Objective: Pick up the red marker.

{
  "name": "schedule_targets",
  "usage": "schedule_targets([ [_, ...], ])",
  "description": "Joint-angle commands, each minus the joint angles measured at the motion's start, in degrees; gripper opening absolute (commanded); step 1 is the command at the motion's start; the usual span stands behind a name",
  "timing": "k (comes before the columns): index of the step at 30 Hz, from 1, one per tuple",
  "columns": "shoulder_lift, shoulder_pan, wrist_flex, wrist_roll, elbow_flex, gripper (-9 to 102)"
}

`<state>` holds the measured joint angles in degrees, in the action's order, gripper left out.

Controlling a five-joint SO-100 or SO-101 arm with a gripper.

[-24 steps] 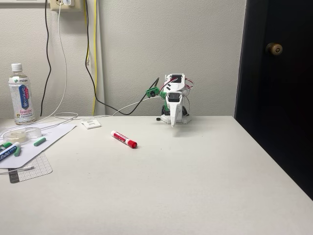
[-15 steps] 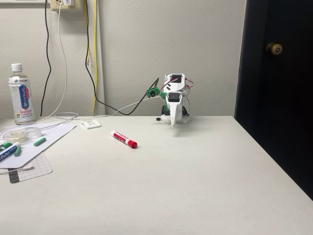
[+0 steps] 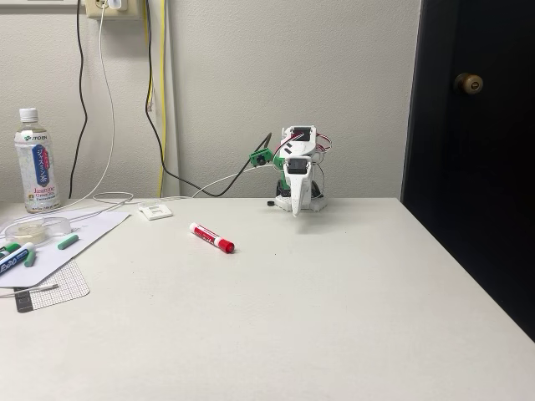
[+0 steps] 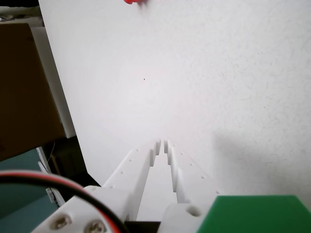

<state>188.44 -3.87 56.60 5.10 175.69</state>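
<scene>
Your arm (image 3: 298, 171) sits folded at the far edge of the table (image 3: 318, 317), close to the wall, with the gripper (image 3: 296, 210) pointing down just above the tabletop. In the wrist view the gripper (image 4: 163, 142) has its two white fingers (image 4: 146, 162) drawn together, with a thin slit left between the tips and nothing held.

The red marker (image 3: 211, 237) lies flat on the table, to the left of the arm and nearer the camera in the fixed view, well apart from the gripper. Its red cap end points toward the near right. In the wrist view you see a sliver of the red marker (image 4: 134, 2) at the top edge.

At the far left of the fixed view, a sheet of paper (image 3: 79, 238) carries a blue marker (image 3: 14, 259) and small green markers (image 3: 68, 241). A bottle (image 3: 36, 163) stands behind them by the wall. Cables (image 3: 156, 100) hang down the wall from an outlet, and a dark door (image 3: 472, 150) fills the right side.
</scene>
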Motion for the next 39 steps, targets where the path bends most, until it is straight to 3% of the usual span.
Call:
schedule_targets([
  [1,0.26,0.35,-0.26,0.09,-0.44,0],
  [27,0.26,0.53,-0.18,-0.09,-0.79,0],
  [39,0.26,0.0,6.77,1.32,-14.85,0],
])
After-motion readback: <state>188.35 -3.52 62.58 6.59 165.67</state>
